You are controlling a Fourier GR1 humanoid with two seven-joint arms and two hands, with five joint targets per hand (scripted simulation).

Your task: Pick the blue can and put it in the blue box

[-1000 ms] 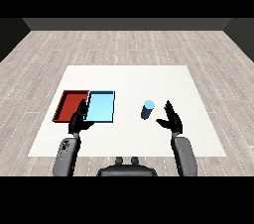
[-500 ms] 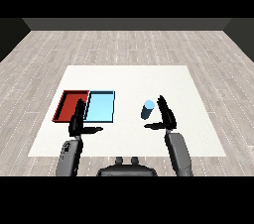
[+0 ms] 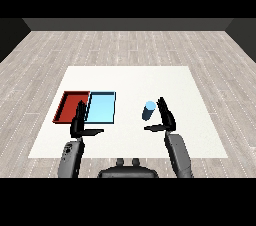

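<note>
You had the right black hand (image 3: pixel 166 116) released, fingers straight, just beside the upright blue cylindrical can (image 3: pixel 148 110) standing on the white table (image 3: pixel 200 135), right of the light blue tray (image 3: pixel 101 108).

- A white table (image 3: pixel 130 77) is set on a floor (image 3: pixel 125 45) of grey planks.
- A red tray (image 3: pixel 67 107) is laid flat toward the table's left edge.
- A blue tray (image 3: pixel 102 107) is laid touching the red tray's right side, both nearer the front edge than the back.
- A blue can (image 3: pixel 148 110) is stood right of the table's middle, well apart from the trays.
</note>
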